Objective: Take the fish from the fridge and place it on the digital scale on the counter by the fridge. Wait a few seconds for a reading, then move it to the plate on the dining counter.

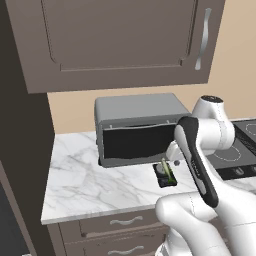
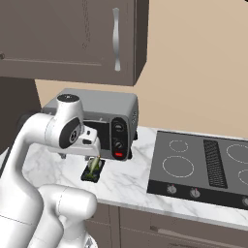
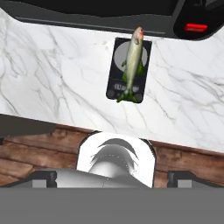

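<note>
Dark brown wall cabinets with silver handles (image 1: 115, 42) hang over the narrow white marble surface with grey veins (image 1: 95, 187), whose dark brown drawers with silver handles (image 1: 122, 222) sit below its front edge. At the right end of this surface lies a black glass cooktop with ring burners and knobs (image 2: 203, 167). At the back of the marble stands a grey boxy toaster oven with a dark glass door (image 1: 137, 130), its control panel showing a red light in the right base view. Just in front of the oven's right part lies the small flat black rectangular digital scale (image 3: 114, 89), flat on the marble. The slender olive-yellow fish with a darker back (image 3: 132, 61) lies lengthwise along the scale, its head reaching past the slab's edge toward the oven and its tail near the slab's front edge. The white arm's claw (image 1: 171, 152) hangs above the scale, apart from the fish, released, with its jaws spread and grasping nothing.
</note>
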